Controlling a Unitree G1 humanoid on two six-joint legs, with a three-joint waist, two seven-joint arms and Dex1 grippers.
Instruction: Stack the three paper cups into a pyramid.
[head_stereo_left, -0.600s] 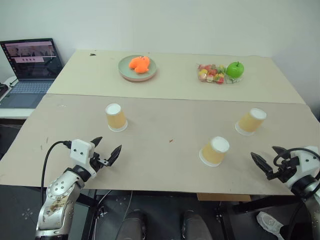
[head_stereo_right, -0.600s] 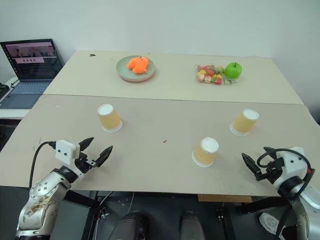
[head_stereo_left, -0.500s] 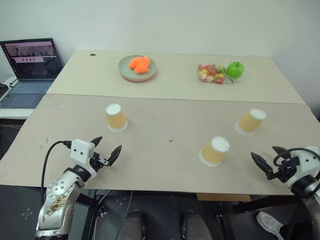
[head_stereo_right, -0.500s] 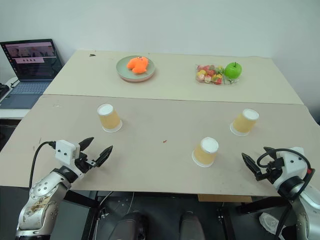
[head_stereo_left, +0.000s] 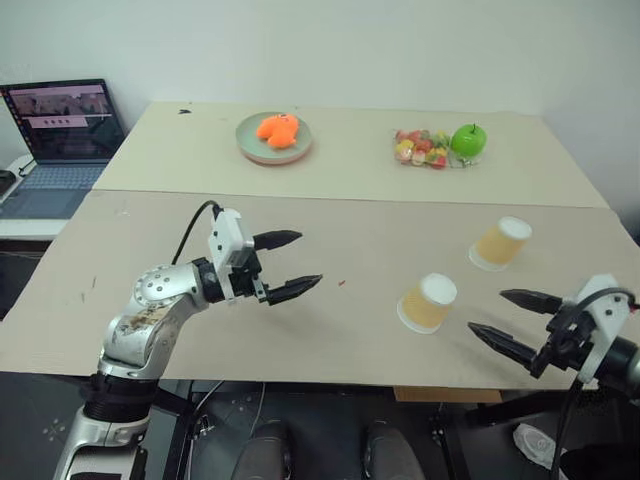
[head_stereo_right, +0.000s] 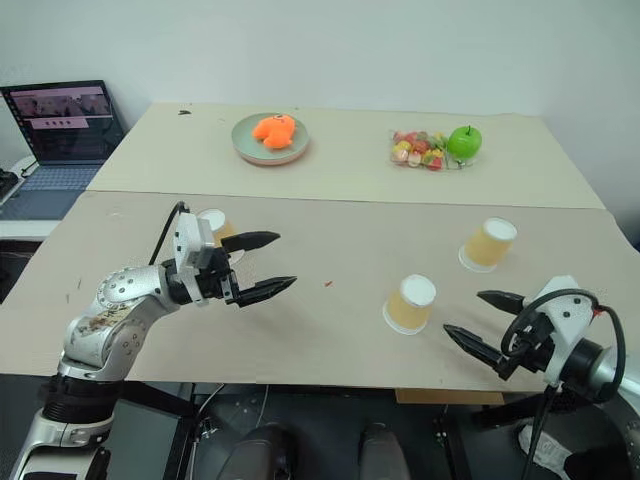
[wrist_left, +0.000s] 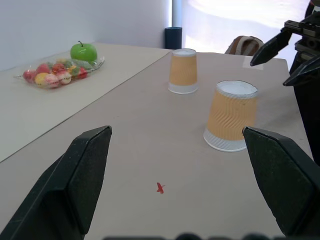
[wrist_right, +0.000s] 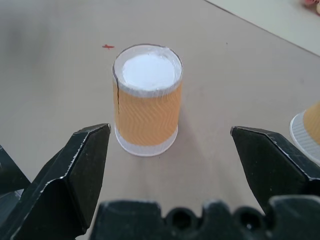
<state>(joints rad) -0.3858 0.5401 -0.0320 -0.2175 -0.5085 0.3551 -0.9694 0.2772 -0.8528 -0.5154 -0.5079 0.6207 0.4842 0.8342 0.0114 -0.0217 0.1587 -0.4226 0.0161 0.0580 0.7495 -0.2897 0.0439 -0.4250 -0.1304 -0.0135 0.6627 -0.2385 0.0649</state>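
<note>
- Head views: three small tapered yellow-orange paper cups, all upside down and well apart on the tan table. None is stacked; judged, the pyramid is not begun. Left cup sits partly hidden behind the left gripper, whose fingers are spread and hold nothing. Middle cup stands near the right gripper, likewise spread and empty. Far-right cup stands apart.
- Far table: round green plate bearing an orange item; clear bag of mixed sweets beside a green apple. Open laptop at far left.
- Left wrist view: two cups ahead, between wide-set fingers.
- Right wrist view: middle cup centred between parted fingers, not touched.
</note>
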